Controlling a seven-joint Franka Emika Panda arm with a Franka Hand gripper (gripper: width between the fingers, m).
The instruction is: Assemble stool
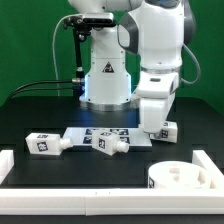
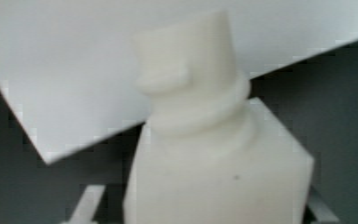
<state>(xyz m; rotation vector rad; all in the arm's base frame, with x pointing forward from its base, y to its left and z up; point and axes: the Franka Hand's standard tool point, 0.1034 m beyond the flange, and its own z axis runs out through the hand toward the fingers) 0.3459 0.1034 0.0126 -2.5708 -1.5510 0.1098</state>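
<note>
My gripper (image 1: 158, 122) is shut on a white stool leg (image 1: 166, 129) and holds it just above the table, to the exterior view's right of the marker board (image 1: 92, 133). In the wrist view the held leg (image 2: 202, 120) fills the middle, standing out from between my fingers (image 2: 94, 202), with its narrow end pointing away from the gripper (image 2: 208, 208). A second leg (image 1: 46, 143) lies at the exterior view's left. A third leg (image 1: 110, 145) lies on the marker board's near edge. The round seat (image 1: 186, 178) lies at the near right.
White border rails run along the near edge (image 1: 80, 189) and the left side (image 1: 6, 165). The robot base (image 1: 105, 75) stands behind the marker board, with cables at the far left. The marker board shows in the wrist view as a white sheet (image 2: 60, 90) behind the held leg.
</note>
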